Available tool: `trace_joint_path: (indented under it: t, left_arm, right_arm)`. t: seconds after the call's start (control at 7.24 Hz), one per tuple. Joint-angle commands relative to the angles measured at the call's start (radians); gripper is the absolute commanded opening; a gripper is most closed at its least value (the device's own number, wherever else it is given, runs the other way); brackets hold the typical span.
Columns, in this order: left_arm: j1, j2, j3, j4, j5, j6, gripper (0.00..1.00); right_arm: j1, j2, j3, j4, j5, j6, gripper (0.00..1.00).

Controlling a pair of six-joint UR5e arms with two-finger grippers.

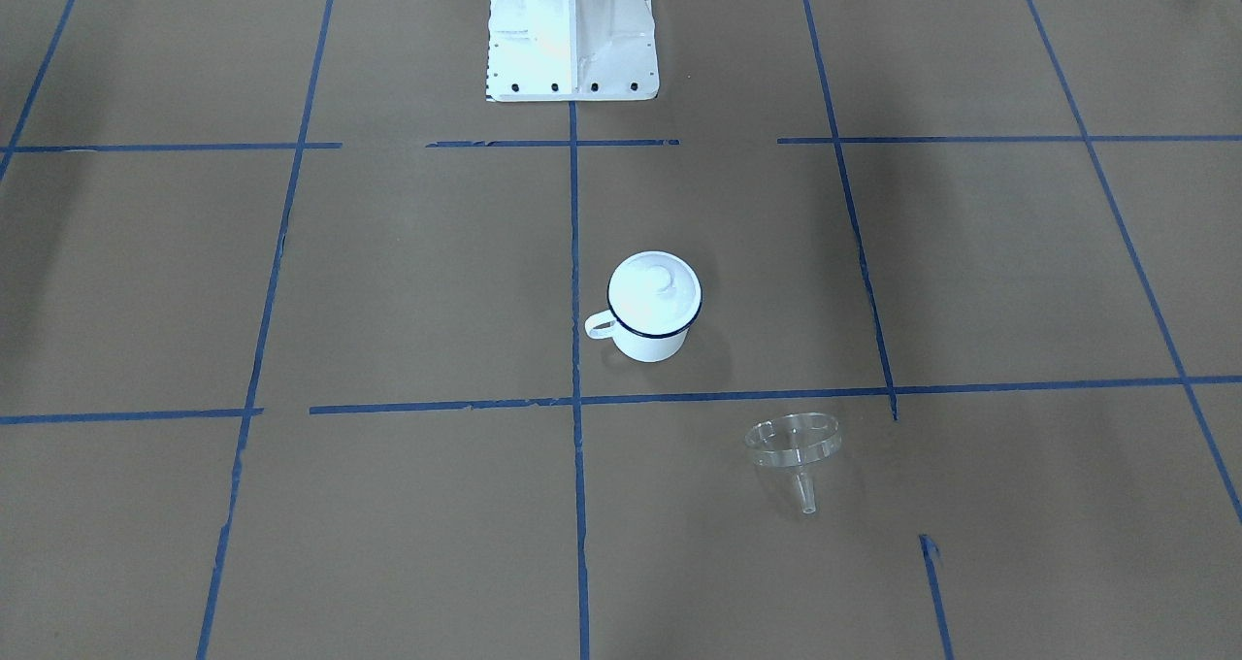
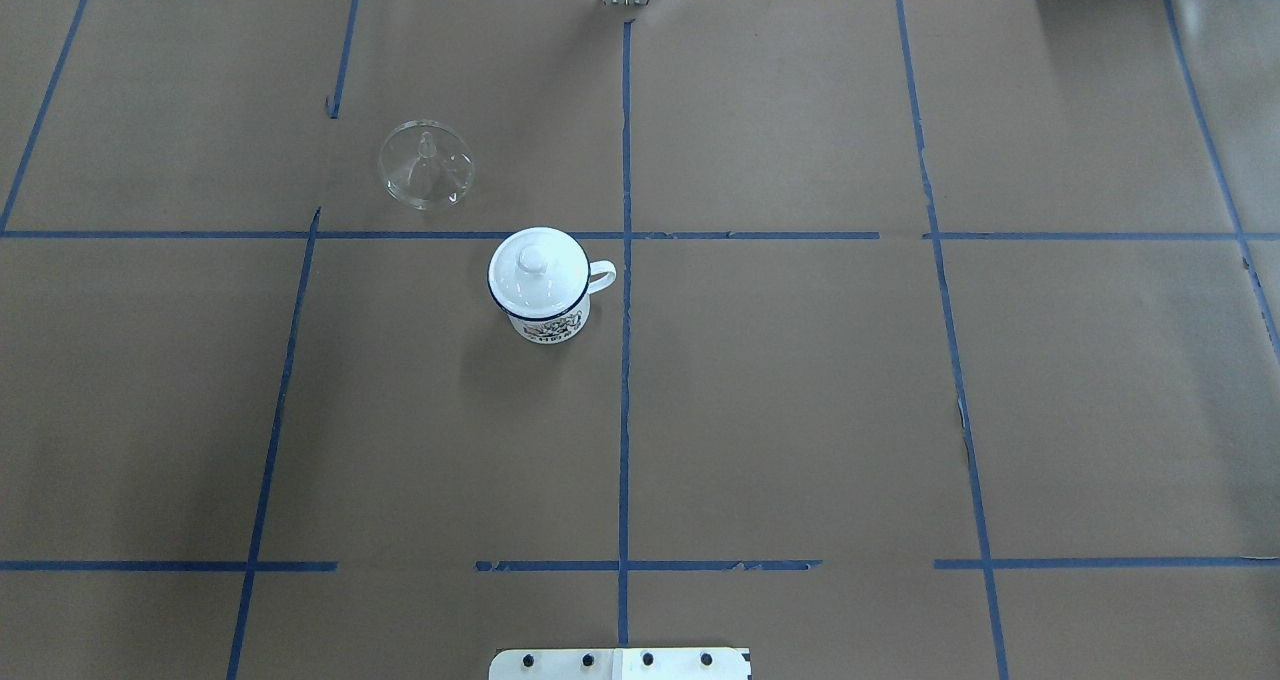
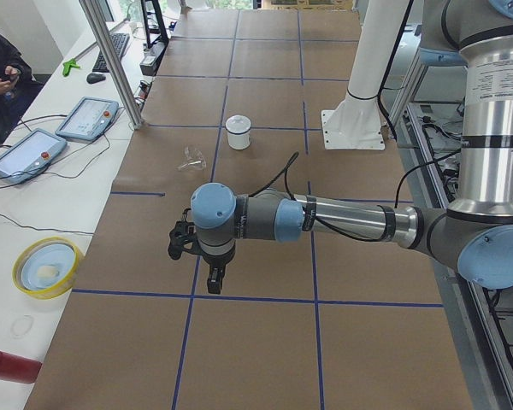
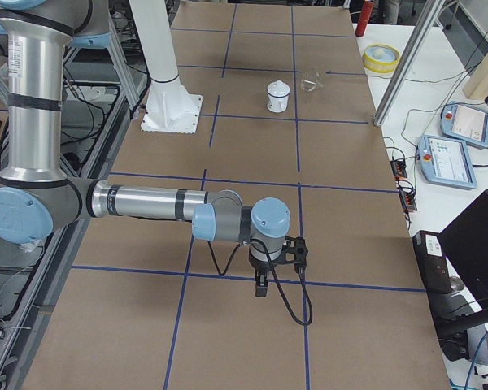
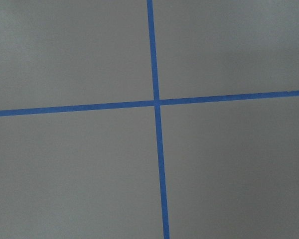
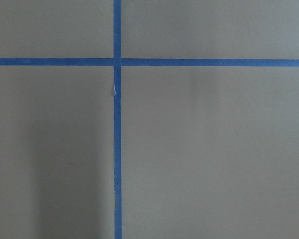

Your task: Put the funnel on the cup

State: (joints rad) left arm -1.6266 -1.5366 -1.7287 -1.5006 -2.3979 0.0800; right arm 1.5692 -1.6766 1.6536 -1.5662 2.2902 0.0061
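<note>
The cup (image 1: 652, 338) is a white enamel mug with a dark blue rim. It stands upright near the table's middle with a round white knobbed lid (image 1: 655, 286) on it, and shows in the overhead view (image 2: 547, 322) too. The clear funnel (image 1: 793, 444) lies tilted on the paper beyond the cup, its spout pointing away from the robot; it also shows in the overhead view (image 2: 425, 165). My left gripper (image 3: 212, 278) shows only in the exterior left view and my right gripper (image 4: 262, 286) only in the exterior right view. Both are far from the cup, and both are open.
The robot's white base (image 1: 572, 34) stands at the table's near edge. Blue tape lines (image 2: 625, 360) grid the brown paper. A yellow-rimmed bowl (image 3: 47, 266), a red can (image 3: 8, 366), two tablets (image 3: 85, 118) and a metal post (image 3: 111, 60) are on the side bench.
</note>
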Motion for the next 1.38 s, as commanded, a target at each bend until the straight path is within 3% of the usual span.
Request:
trace_joint_path:
  t: [0.0,0.28,0.69,1.11,1.24]
  left_arm:
    - [0.001,-0.002,-0.006,-0.006,0.002,-0.002,1.0]
    - [0.002,-0.007,-0.015,-0.01,0.0,-0.002,1.0]
    - [0.027,-0.204,0.017,-0.1,0.014,-0.043,1.0]
    - [0.046,-0.238,0.003,-0.476,0.011,-0.45,1.0]
    - [0.142,-0.238,-0.032,-0.553,0.028,-0.524,1.0]
  right_arm:
    - [0.0,0.0,0.0,0.0,0.0,0.0,1.0]
    - [0.0,0.0,0.0,0.0,0.0,0.0,1.0]
    - [0.0,0.0,0.0,0.0,0.0,0.0,1.0]
    - [0.0,0.0,0.0,0.0,0.0,0.0,1.0]
    - [0.0,0.0,0.0,0.0,0.0,0.0,1.0]
